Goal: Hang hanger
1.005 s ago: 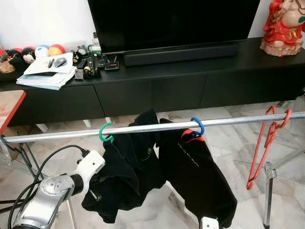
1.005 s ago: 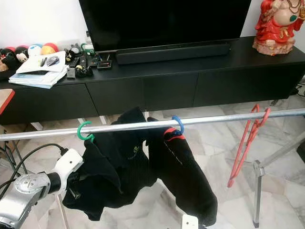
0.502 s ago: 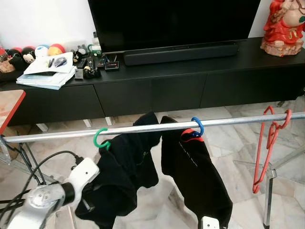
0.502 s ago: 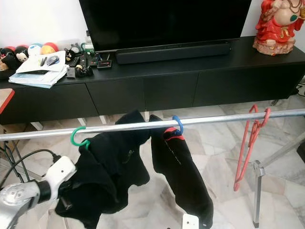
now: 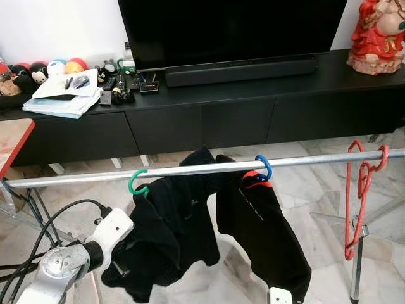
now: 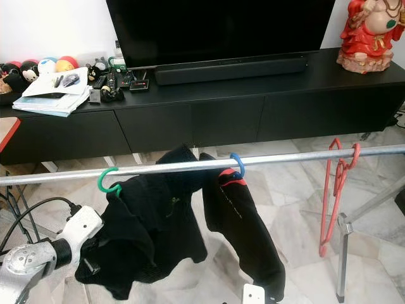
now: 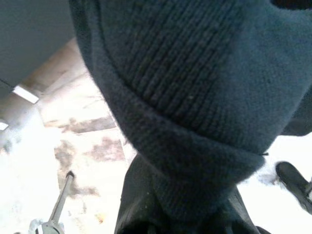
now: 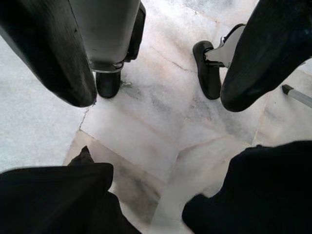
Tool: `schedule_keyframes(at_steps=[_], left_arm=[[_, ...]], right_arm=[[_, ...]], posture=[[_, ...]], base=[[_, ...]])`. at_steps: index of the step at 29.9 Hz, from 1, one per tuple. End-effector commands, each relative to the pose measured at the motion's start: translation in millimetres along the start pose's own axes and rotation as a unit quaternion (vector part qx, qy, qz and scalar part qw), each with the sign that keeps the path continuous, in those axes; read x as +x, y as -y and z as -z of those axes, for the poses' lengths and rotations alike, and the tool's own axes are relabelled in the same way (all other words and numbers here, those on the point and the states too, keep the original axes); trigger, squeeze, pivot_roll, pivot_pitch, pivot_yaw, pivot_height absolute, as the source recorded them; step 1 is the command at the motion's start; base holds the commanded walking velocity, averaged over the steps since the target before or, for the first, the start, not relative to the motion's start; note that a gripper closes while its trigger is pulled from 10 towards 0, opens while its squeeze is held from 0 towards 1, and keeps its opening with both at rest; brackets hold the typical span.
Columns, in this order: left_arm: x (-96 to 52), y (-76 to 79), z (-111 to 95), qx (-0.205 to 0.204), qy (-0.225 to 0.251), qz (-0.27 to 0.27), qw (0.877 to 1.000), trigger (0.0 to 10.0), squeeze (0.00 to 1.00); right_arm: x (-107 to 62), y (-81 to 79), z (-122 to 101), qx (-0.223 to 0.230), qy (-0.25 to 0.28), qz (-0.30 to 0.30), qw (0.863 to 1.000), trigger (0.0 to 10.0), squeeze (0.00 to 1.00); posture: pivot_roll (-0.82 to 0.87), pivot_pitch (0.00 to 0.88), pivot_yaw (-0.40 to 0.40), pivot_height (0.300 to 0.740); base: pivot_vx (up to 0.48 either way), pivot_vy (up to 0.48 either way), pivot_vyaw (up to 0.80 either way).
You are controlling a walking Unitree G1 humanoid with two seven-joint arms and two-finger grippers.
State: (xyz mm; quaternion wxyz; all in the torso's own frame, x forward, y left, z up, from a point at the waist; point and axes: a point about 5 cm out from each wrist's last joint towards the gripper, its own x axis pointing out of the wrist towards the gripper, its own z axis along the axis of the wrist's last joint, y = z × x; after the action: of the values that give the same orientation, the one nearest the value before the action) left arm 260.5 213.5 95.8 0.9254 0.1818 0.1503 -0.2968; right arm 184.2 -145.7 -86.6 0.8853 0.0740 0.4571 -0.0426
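The 2 head eyes look forward-down at the rail (image 5: 190, 170); wrist cameras sit close to dark cloth (image 7: 195, 87).

Green hanger hook (image 5: 138, 182) in front of silver rail (image 5: 82, 178), black knit garment (image 5: 171, 234) drooping below (bunched at lower left); blue-hooked hanger (image 5: 262, 167) alongside, on rail.

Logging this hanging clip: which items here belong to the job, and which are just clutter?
Job:
- green hanger, not yet hooked on the metal rail
- black garment
- left gripper, in the garment

Clutter:
- blue hanger
- red hangers
- TV
- soundbar
- red figurine
- papers
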Motion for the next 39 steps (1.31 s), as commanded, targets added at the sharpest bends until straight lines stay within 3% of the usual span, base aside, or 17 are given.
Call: schedule_keyframes(at_steps=[1,13,15,17,18,19,20,21,25,31,35,39], left_arm=[[-8.9,-11.9,-18,0.007,0.048,-0.034,0.998,0.0,0.0],[-30.5,-1.3,-8,0.01,0.033,-0.052,0.998,0.0,0.0],[-34.6,2.8,1,0.016,0.013,-0.046,0.999,0.0,0.0],[-42.3,12.1,24,0.038,-0.041,-0.034,0.998,0.0,0.0],[-42.7,13.4,28,0.04,-0.049,-0.034,0.997,1.6,0.0],[-42.7,14.2,30,0.041,-0.052,-0.034,0.997,1.6,0.0],[-41.5,17.1,36,0.05,-0.067,-0.031,0.996,6.2,0.0],[-39.9,18.7,40,0.051,-0.078,-0.032,0.995,10.0,0.0],[-34.0,16.7,46,0.041,-0.083,-0.068,0.993,10.0,0.0],[-24.8,8.2,32,-0.017,-0.014,-0.148,0.989,10.0,0.0],[-24.1,26.7,54,0.008,-0.07,-0.089,0.994,10.0,0.0],[-25.4,28.5,68,-0.021,-0.085,-0.115,0.99,10.0,0.0]], right_arm=[[-0.8,-1.0,5,0.004,-0.007,0.001,1.0,10.0,0.0],[-0.7,4.5,4,-0.011,-0.008,0.002,1.0,10.0,0.0],[-0.7,5.2,4,-0.014,-0.009,0.002,1.0,10.0,0.0],[-0.7,7.5,3,-0.019,-0.009,0.002,1.0,10.0,0.0],[-0.6,8.0,3,-0.02,-0.009,0.002,1.0,10.0,0.0],[-0.6,8.3,3,-0.02,-0.009,0.002,1.0,10.0,0.0],[-0.7,9.2,3,-0.021,-0.009,0.002,1.0,10.0,0.0],[-0.7,9.8,2,-0.022,-0.009,0.003,1.0,10.0,0.0],[-0.8,11.2,3,-0.024,-0.01,0.004,1.0,10.0,0.0],[-1.1,14.5,3,-0.025,-0.012,0.007,1.0,10.0,0.0],[-1.3,15.1,4,-0.025,-0.013,0.007,1.0,10.0,0.0],[-1.3,15.1,5,-0.025,-0.013,0.007,1.0,10.0,0.0]], posture=[[0.2,0.13,0.073,0.74],[0.2,0.121,0.04,0.74],[0.2,0.119,0.036,0.74],[0.21,0.115,0.028,0.74],[0.2,0.114,0.025,0.74],[0.2,0.113,0.024,0.74],[0.2,0.111,0.022,0.74],[0.2,0.11,0.022,0.74],[0.2,0.107,0.019,0.74],[0.19,0.104,0.014,0.74],[0.19,0.099,0.015,0.74],[0.18,0.089,0.015,0.74]], base=[[0.0,0.0,0.0],[0.0,0.0,0.0],[0.0,0.0,0.0],[0.0,0.0,0.0],[0.0,0.0,0.0],[0.0,0.0,0.0],[0.0,0.0,0.0],[0.0,0.0,0.0],[0.0,0.0,0.0],[0.0,0.0,0.0],[0.0,0.0,0.0],[0.0,0.0,0.0]])
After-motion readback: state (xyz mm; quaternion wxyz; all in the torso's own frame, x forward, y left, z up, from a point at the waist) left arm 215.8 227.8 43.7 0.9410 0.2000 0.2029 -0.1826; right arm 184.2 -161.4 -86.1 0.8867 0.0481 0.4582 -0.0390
